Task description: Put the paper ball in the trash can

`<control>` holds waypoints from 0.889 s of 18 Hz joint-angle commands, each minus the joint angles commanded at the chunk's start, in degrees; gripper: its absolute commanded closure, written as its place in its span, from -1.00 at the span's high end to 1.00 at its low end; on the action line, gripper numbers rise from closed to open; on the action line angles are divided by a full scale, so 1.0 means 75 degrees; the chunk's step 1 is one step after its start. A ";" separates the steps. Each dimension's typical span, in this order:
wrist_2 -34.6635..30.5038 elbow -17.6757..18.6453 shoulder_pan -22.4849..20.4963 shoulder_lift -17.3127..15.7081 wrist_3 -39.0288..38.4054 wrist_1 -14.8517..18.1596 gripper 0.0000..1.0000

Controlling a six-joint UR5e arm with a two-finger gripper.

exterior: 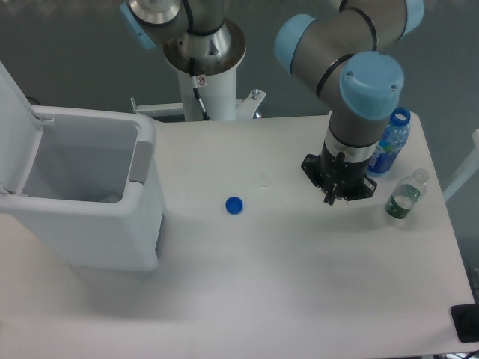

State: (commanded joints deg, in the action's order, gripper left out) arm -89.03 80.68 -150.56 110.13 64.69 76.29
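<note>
Glare and distance made the gripper (331, 196) hard to read: it hung well above the white table (299, 277), viewed almost end-on from above, and its dark fingers merged into the black flange, so whether they stood apart or together could not be told, nor whether anything sat between them. The paper ball could not be made out anywhere in view; if it lay under the wrist or in the bin, the camera did not show it. Far to the gripper's left stood the trash can (90, 217), its hinged lid (13, 127) thrown back and cut off by the frame's left edge, the grey tab (138, 161) on the rim facing the gripper. Its pale interior was in shadow, with only a faint light patch at the bottom that could not be identified. Between the can and the gripper lay a small blue cap (234, 205), and nearer the gripper a faint, translucent round cap (262, 180), barely distinct from the tabletop. Just right of the gripper, a blue-labelled bottle (390, 146) stood partly behind the arm's wrist, and a clear bottle (405, 196) with a green label stood close beside it.
</note>
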 joint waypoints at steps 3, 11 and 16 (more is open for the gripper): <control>0.0000 -0.0035 0.0012 -0.0081 0.0000 0.0000 -1.00; 0.0257 -0.0152 0.0304 -0.0479 -0.0292 0.0317 -1.00; 0.0632 -0.0117 0.0819 -0.1007 -0.0983 0.0340 -1.00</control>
State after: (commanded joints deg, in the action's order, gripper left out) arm -84.30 79.80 -144.41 102.57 57.32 78.84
